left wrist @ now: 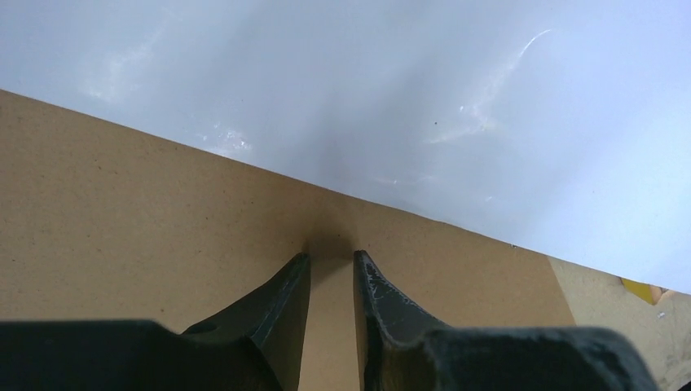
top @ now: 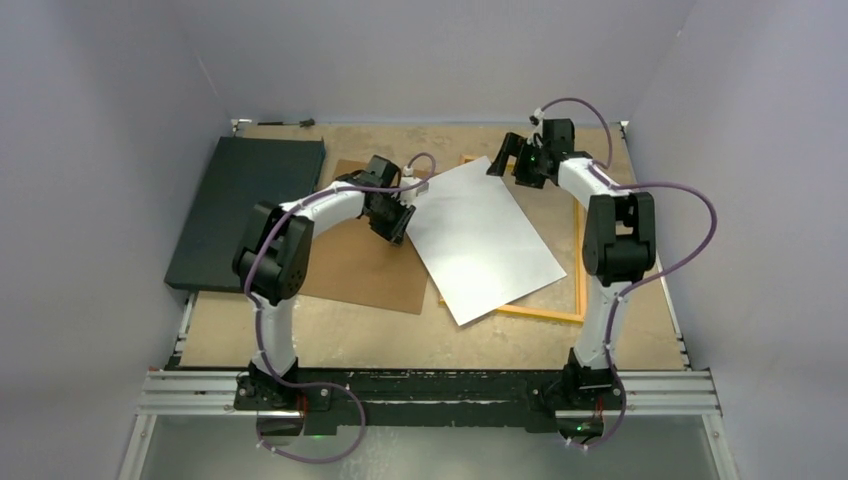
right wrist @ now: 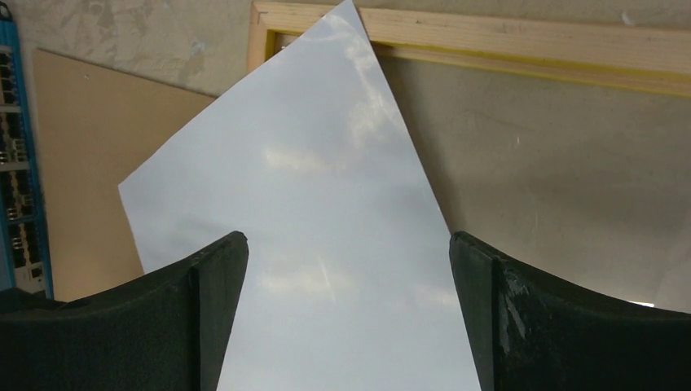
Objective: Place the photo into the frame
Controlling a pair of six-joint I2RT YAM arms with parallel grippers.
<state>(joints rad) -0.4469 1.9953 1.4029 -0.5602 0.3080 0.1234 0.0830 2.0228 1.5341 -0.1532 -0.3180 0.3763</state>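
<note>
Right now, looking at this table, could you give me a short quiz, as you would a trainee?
1. True or false: the pale glossy rectangular photo lies squarely inside the thin yellow-orange rectangular frame.
2. Which tool stands wider open? A) left tool B) right tool
3. What flat thing lies beneath the left tool's tips?
Key: 1 false, it lies tilted across the frame's edge; 2 B; 3 the brown cardboard backing board.

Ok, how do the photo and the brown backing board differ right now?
The photo is glossy and pale; the backing board is matte brown. The photo lies skewed across the frame, one corner overlapping the backing board, which sits left of the frame. Both are flat rectangular sheets of similar size.
</note>
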